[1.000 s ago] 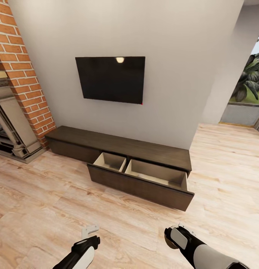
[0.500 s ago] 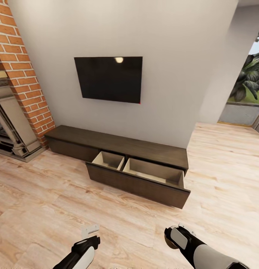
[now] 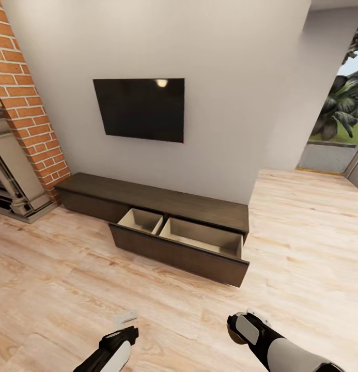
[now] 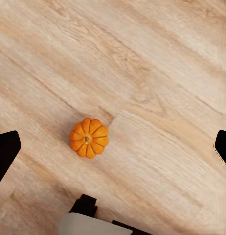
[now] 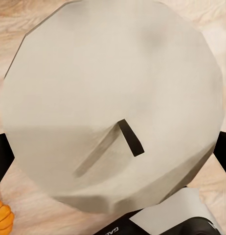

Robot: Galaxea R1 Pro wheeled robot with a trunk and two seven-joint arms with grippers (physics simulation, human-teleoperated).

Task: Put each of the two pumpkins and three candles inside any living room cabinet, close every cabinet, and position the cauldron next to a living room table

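One candle [image 5: 113,107], one pumpkin [image 4: 89,137], one cabinet [image 3: 163,199]

Matt dark wood cabinet [image 3: 163,199], pale plank floor [image 3: 70,289], rough brick [image 3: 24,98].

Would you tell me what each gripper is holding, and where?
The right gripper clamps a candle by its sides. The left gripper is open, empty above a pumpkin.

Head camera looks down from afar toward the cabinet [image 3: 163,217] at twelve o'clock; both wrist cameras face the floor [image 4: 157,73], sharing it.
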